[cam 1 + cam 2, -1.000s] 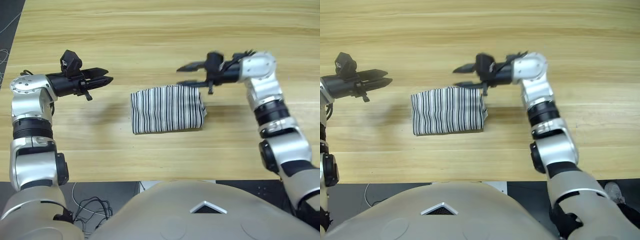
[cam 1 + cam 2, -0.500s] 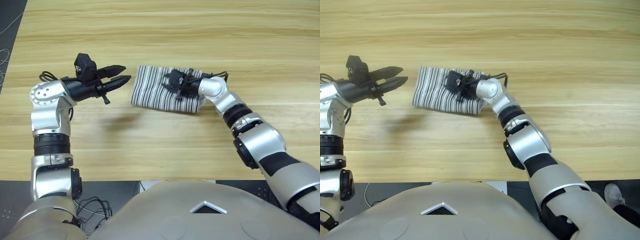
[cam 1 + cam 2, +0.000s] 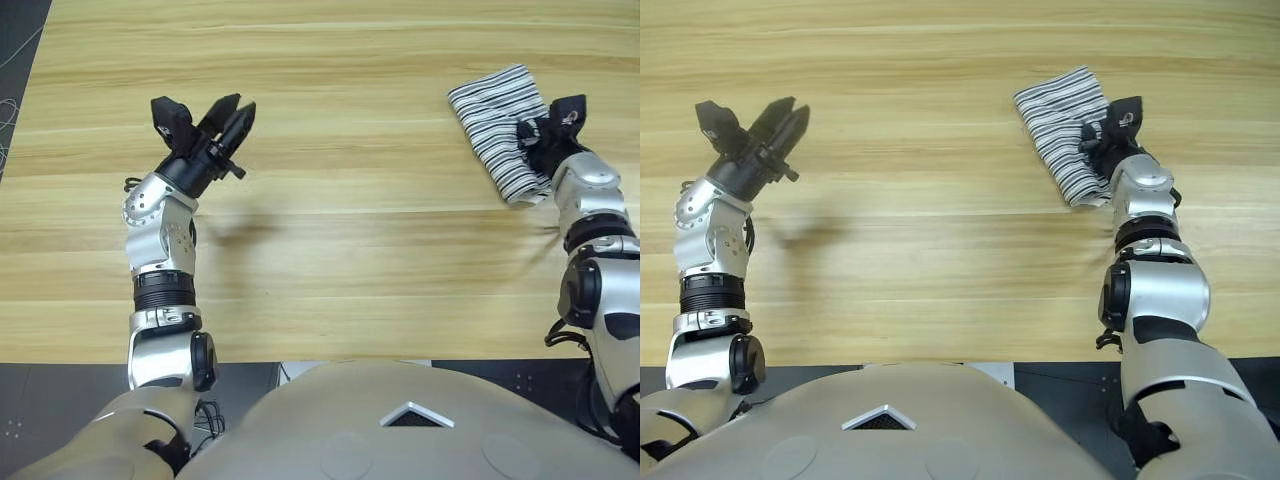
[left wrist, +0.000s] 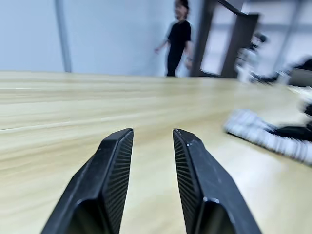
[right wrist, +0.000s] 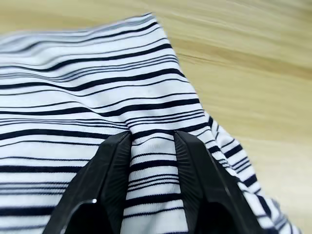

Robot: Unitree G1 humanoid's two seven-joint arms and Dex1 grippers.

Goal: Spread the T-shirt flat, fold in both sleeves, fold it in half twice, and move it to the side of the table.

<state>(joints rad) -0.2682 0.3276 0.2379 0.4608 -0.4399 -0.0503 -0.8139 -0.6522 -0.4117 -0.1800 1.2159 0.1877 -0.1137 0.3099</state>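
T-shirt: folded, laid at the far right of the counter.
Right fingers: clenched on the T-shirt.
Left fingers: released, held up at the left.

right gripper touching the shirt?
Touching. In the right wrist view the right gripper has its fingers pressed into the shirt, with striped fabric bunched between them.

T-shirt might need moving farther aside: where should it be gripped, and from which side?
I'd pinch the stacked edge of the T-shirt nearest the right gripper, coming low from the robot's right; it lies flat on the table, so only an edge offers purchase.
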